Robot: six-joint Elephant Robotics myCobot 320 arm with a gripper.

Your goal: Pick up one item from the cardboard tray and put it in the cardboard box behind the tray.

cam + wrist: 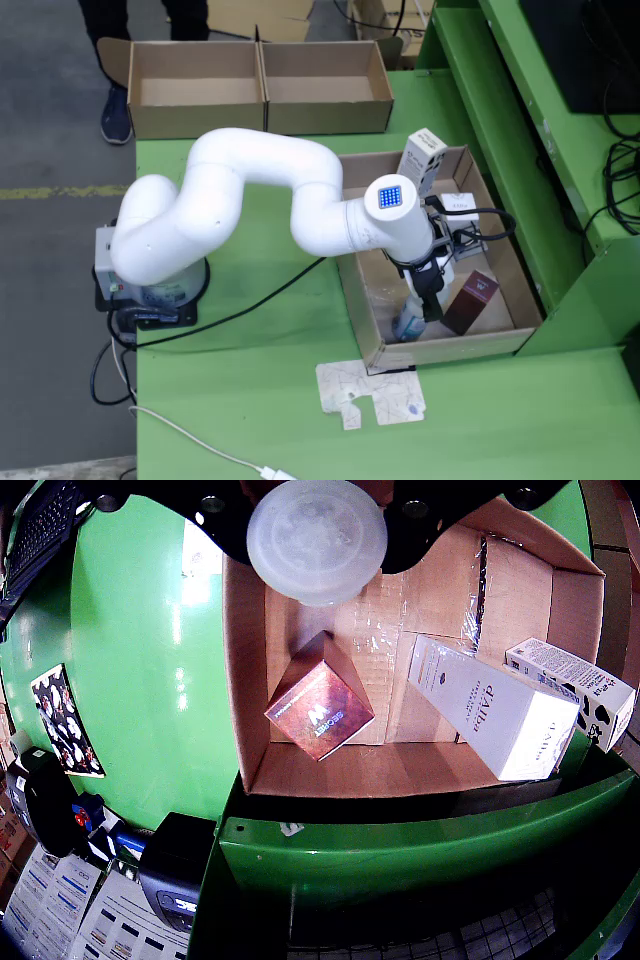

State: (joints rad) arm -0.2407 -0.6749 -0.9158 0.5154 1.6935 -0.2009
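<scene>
Here the end effector [428, 290] hangs inside the tray [361, 305], and a translucent cap-shaped part [316, 538] fills the top of the wrist view. Whether it grips anything cannot be told; a small bluish item [409, 324] lies at its tip in the fixed view, contact unclear. Just beside it, toward the tray's near right corner in the fixed view, a dark red box [471, 300] stands tilted on the tray floor. Behind the end effector a white carton [490, 709] stands upright, and a second white carton [422, 158] leans on the far rim. Well beyond, two open cardboard boxes [258, 88] sit at the bench [250, 390] edge.
</scene>
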